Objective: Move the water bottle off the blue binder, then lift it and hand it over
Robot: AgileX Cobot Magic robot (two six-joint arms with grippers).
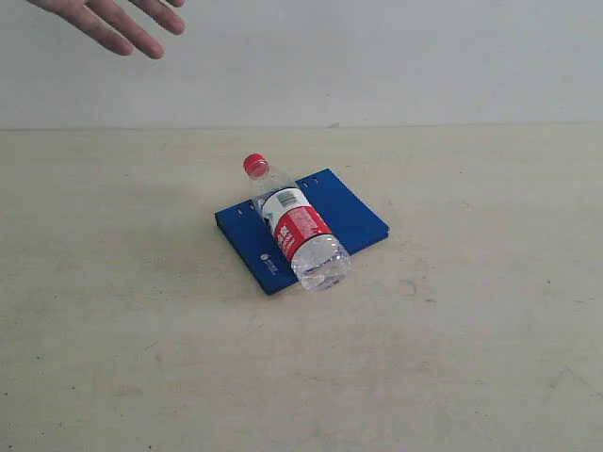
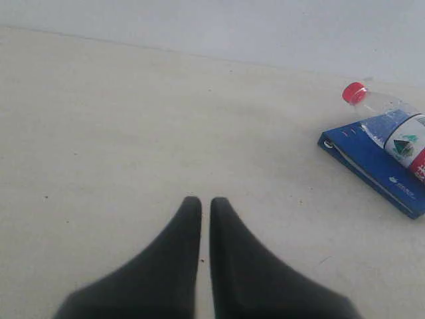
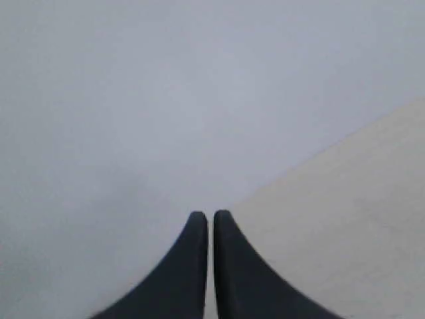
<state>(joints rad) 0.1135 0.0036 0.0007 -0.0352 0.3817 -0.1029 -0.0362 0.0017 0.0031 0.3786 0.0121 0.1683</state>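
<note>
The water bottle (image 1: 297, 229) lies on its side across the blue binder (image 1: 353, 215), red cap toward the far wall and its base overhanging the binder's near edge. The left wrist view also catches the bottle (image 2: 392, 126) and the binder (image 2: 372, 166) far off to one side. My left gripper (image 2: 205, 201) is shut, empty, raised over bare table well away from them. My right gripper (image 3: 210, 215) is shut and empty, facing the grey wall and a table corner. Neither gripper shows in the exterior view.
A person's open hand (image 1: 118, 21) reaches in at the upper left of the exterior view, above the far table edge. The beige table (image 1: 452, 358) spreads wide round the binder, backed by a grey wall (image 1: 424, 56).
</note>
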